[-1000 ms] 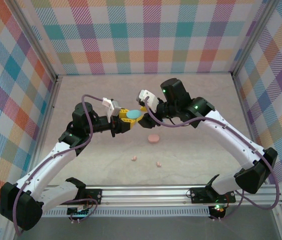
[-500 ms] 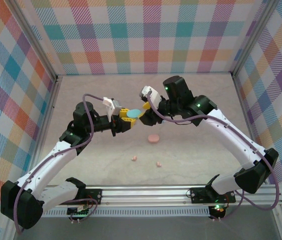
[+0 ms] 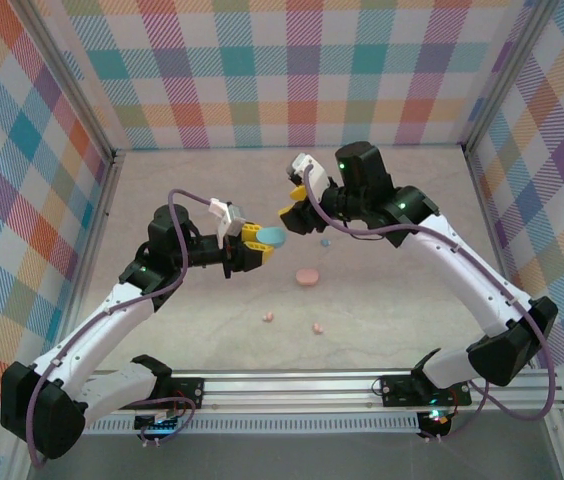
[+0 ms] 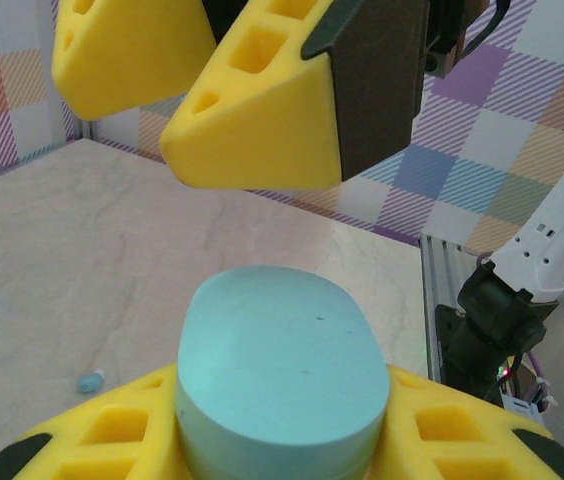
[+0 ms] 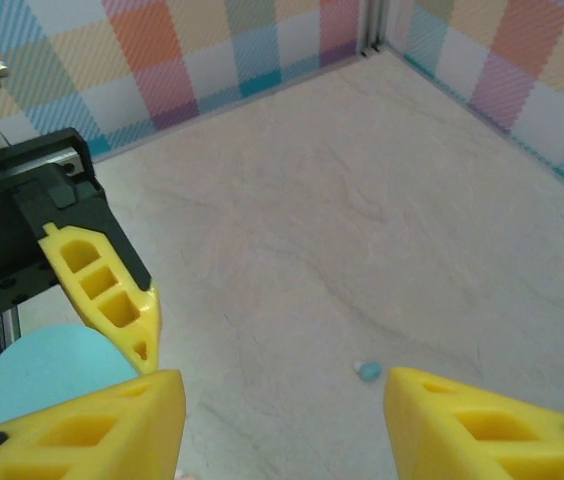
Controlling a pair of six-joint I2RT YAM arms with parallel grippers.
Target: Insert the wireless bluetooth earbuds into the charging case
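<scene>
Blue and slick-looking, the case [image 3: 273, 237] is clamped in my left tool [image 3: 258, 246], my right tool [image 3: 295, 212] open and empty just beside it, while near it a blue earbud [image 3: 326, 242] lies on the counter [image 3: 392, 300], probably light and slippery, best pinched across its round body.

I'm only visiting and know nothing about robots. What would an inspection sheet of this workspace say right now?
Surface: pale beige marbled tabletop, no stains seen.
Job's things: round light blue disc-shaped case, held up; round pink case, two tiny pink earbuds and one tiny light blue earbud lying on the tabletop.
Clutter: nothing seen.
Grippers: left gripper shut on the blue case; right gripper open, empty.
Cables: purple cables loop off both arms.
Surroundings: colourful checked walls; metal rail at the near edge.
</scene>
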